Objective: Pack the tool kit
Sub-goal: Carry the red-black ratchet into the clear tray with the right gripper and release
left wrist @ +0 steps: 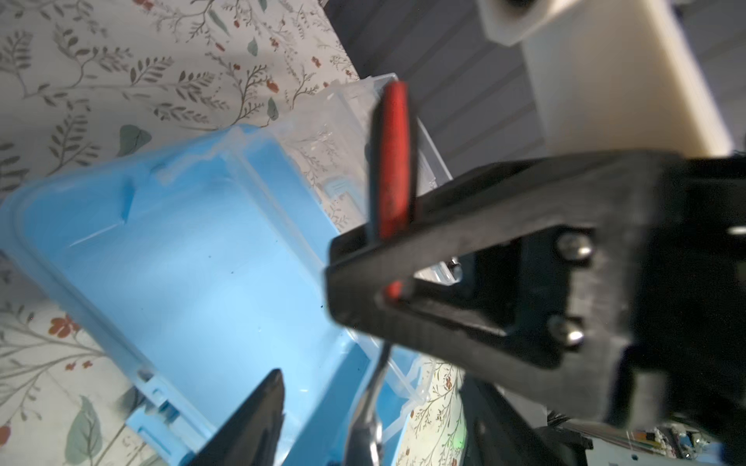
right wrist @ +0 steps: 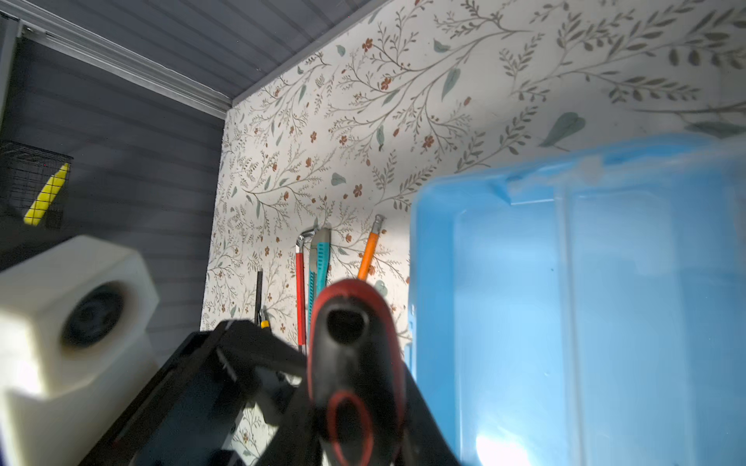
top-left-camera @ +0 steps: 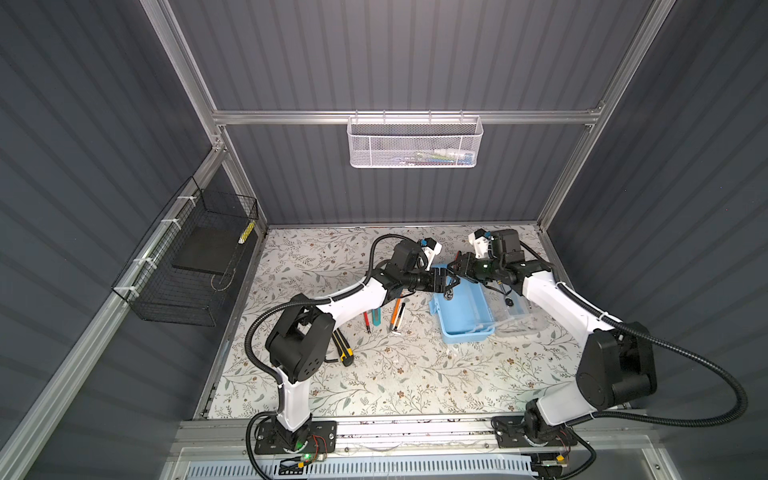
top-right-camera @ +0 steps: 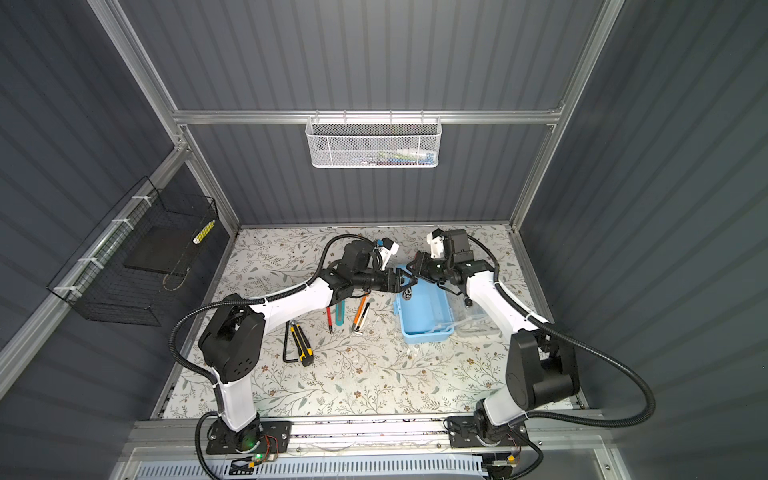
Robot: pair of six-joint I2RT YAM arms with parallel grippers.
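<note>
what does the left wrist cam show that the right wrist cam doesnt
Only the left wrist view: the right gripper clamped across the red-and-black tool, its metal shaft, and the clear lid.
Only the right wrist view: the red screwdriver, teal utility knife and orange tool lying on the table, the black wire basket, and the hole in the held tool's handle end.
Both: the held tool and the open light blue box, no tools visible inside.

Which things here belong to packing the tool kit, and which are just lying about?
Job: light blue box, red-and-black ratchet wrench, slim red screwdriver, teal knife, orange-handled tool, yellow-black knife, hex key.
Lying about: white mesh basket, black wire basket.
</note>
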